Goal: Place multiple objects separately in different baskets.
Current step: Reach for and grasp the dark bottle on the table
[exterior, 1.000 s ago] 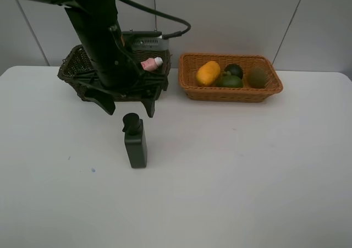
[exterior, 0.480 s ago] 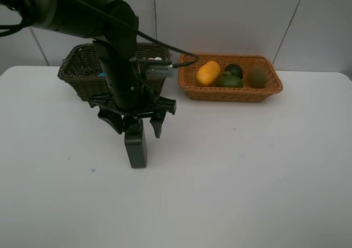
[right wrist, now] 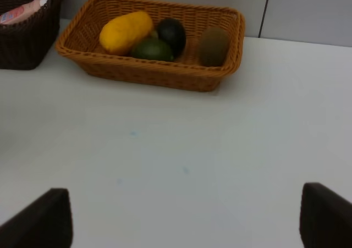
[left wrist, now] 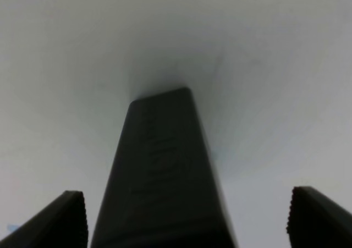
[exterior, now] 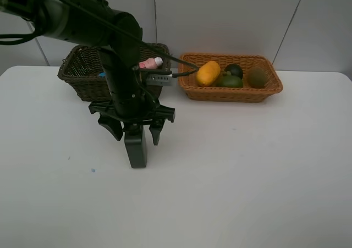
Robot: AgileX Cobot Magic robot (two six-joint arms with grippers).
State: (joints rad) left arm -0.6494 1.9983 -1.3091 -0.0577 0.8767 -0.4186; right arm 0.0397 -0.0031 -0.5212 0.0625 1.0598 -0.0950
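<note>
**Left tool straddling the pump bottle**

Nearest on the white table (exterior: 247,193): one black pump bottle (exterior: 136,146), upright, left tool (exterior: 132,130) lowered around its top, fingers (left wrist: 52,221) spread wide on either side, not gripping. Risk: an off-centre closing could tip the tall, narrow bottle. Right tool (right wrist: 181,218) spread wide, empty. Farther back, two baskets: dark wicker basket (exterior: 82,72) holding one pink bottle (exterior: 150,64); orange basket (exterior: 231,93) holding one mango (exterior: 208,72), one mangosteen (exterior: 235,69), one lime (exterior: 231,81), one kiwi (exterior: 257,76).
</note>
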